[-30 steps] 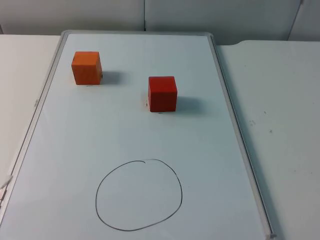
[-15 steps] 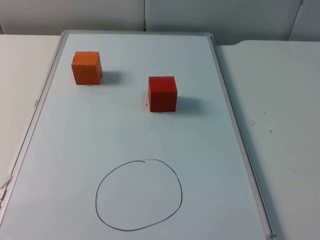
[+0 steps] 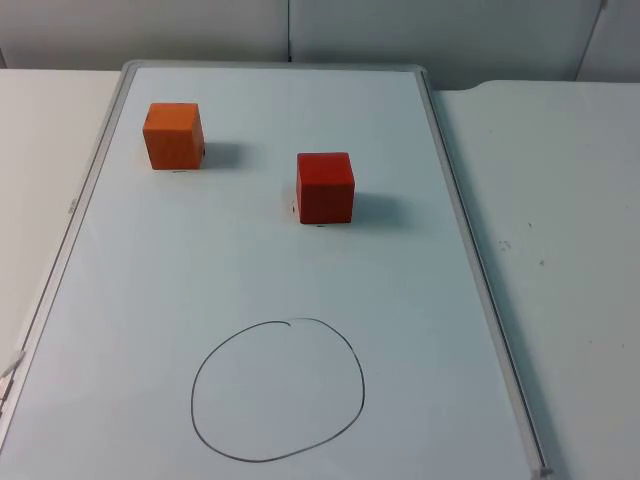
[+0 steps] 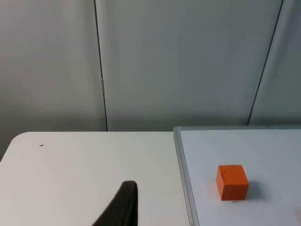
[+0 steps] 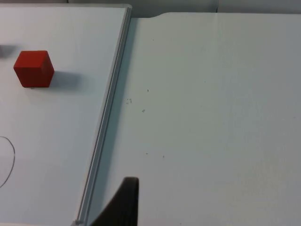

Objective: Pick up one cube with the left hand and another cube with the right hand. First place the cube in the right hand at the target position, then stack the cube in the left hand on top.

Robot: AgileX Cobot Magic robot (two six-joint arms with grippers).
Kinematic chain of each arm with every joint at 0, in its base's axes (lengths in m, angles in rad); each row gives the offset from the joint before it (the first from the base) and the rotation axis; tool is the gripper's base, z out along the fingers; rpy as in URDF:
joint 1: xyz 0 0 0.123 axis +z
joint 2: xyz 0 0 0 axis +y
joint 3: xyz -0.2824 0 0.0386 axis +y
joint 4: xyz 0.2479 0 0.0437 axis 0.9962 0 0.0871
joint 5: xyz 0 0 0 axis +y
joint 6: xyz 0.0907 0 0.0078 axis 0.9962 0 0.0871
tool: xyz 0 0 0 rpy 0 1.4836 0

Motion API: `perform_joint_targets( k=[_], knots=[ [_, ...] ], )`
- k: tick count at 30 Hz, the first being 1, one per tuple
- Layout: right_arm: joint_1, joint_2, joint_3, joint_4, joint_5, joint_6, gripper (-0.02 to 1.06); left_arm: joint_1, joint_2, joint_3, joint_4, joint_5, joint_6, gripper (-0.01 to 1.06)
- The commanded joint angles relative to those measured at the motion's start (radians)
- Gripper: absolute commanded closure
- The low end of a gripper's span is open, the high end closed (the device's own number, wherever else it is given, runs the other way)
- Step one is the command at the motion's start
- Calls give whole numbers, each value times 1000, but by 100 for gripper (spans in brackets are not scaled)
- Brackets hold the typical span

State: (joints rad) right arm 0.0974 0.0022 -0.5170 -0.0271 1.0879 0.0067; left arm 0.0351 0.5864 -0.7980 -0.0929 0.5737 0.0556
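On the whiteboard (image 3: pixel 120 300) you have the orange cube (image 3: pixel 172 135) upper left, nearer your left gripper (image 4: pixel 123 207), and the red cube (image 3: pixel 325 187) mid-frame, nearer your right gripper (image 5: pixel 123 203). Whether either is open, I cannot tell.

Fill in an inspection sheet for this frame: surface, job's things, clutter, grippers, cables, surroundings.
Surface: whiteboard lying flat on a white table.
Job's things: orange cube at the board's far left; red cube near its middle, apart from it; drawn circle near the front, nothing inside.
Clutter: nothing seen.
Grippers: left fingertip over the table beside the board's edge; right fingertip likewise by the board's frame. Neither touches a cube.
Cables: nothing seen.
Surroundings: grey wall behind the table.
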Motion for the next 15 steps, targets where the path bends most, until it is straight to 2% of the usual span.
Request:
perform_joint_targets(
  k=[1, 5, 13, 15],
  knots=[
    [-9, -2, 7, 2, -10, -7, -1, 3, 59, -31, -8, -54, 17, 0],
    [-9, -2, 7, 2, -10, -7, -1, 3, 197, -115, -10, -90, 51, 0],
    [-9, -2, 7, 2, -10, -7, -1, -1, 473, -310, -102, -91, 171, 0],
    [-9, -2, 7, 2, -10, -7, -1, -31, 575, -377, -115, -91, 187, 0]
  ],
)
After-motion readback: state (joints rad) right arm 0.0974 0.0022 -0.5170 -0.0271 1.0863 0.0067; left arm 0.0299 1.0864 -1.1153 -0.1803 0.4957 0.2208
